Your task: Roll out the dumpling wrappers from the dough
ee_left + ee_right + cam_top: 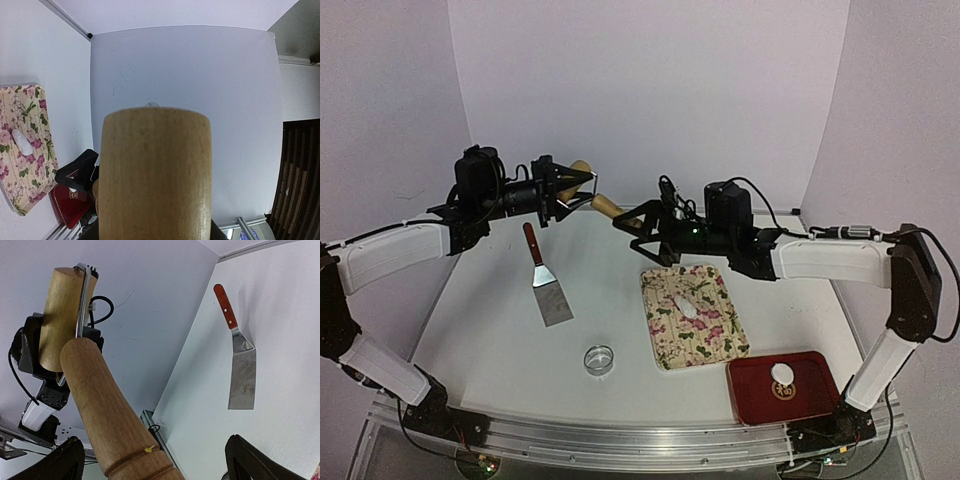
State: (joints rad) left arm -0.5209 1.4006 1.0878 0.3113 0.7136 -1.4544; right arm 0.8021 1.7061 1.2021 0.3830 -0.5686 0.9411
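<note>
A wooden roller hangs in the air at the back, its barrel (580, 171) (155, 175) clamped in my left gripper (563, 190), which is shut on it. The brown handle (608, 207) (110, 405) points toward my right gripper (634, 224) (152, 465). That gripper is open, with the handle lying between its spread fingers (250, 460) without touching them. A small irregular piece of white dough (688, 306) (22, 142) lies on the floral board (715, 335). One round white dumpling wrapper (781, 374) rests in the red tray (815, 395).
A metal spatula with a red handle (546, 285) (241, 367) lies on the table to the left of the board. A small ring cutter (599, 358) sits near the front. The red tray stands at the front right corner.
</note>
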